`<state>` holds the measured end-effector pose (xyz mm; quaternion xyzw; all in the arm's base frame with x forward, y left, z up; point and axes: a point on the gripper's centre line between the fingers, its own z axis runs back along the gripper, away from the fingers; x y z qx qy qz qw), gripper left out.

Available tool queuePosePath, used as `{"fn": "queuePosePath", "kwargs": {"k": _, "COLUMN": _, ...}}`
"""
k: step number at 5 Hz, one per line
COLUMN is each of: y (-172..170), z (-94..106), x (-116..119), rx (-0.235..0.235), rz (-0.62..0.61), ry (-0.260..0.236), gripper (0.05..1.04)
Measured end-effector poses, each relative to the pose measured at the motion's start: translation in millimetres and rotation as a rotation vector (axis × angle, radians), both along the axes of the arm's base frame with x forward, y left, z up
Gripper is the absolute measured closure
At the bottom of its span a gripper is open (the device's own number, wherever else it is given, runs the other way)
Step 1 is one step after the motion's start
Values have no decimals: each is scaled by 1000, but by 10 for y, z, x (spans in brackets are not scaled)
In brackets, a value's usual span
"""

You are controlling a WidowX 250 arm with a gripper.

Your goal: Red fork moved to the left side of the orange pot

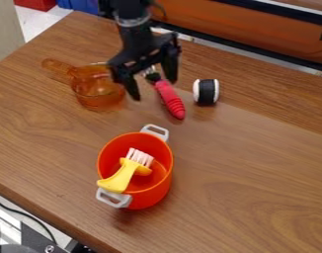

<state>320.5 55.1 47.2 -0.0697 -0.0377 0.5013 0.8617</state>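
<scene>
The fork [171, 101] lies beyond the pot [158, 189]; fingers [131, 87] stand spread near it. I judge left-side placement undone.

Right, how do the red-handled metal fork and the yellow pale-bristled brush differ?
The fork lies on the wooden table; the brush leans in the orange pot. The fork's handle is red and ribbed, the brush's yellow and smooth. Both have their handle ends toward the camera.

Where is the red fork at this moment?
The red fork lies upper centre in the camera view, between the amber saucepan and white-rimmed spool, beyond the orange pot.
</scene>
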Motion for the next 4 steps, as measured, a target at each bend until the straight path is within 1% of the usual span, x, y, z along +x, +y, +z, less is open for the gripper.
{"fn": "queuePosePath", "kwargs": {"k": 1, "y": 8, "z": -71, "x": 51, "rx": 9, "rz": 20, "ry": -4, "gripper": 314}}
{"fn": "queuePosePath", "kwargs": {"k": 2, "y": 7, "z": -115, "x": 117, "rx": 4, "rz": 30, "ry": -37, "gripper": 271}}
{"fn": "queuePosePath", "kwargs": {"k": 3, "y": -29, "z": -171, "x": 127, "rx": 7, "rz": 46, "ry": -27, "gripper": 246}}
{"fn": "queuePosePath", "kwargs": {"k": 4, "y": -42, "z": -179, "x": 172, "rx": 28, "rz": 66, "ry": -45, "gripper": 198}}
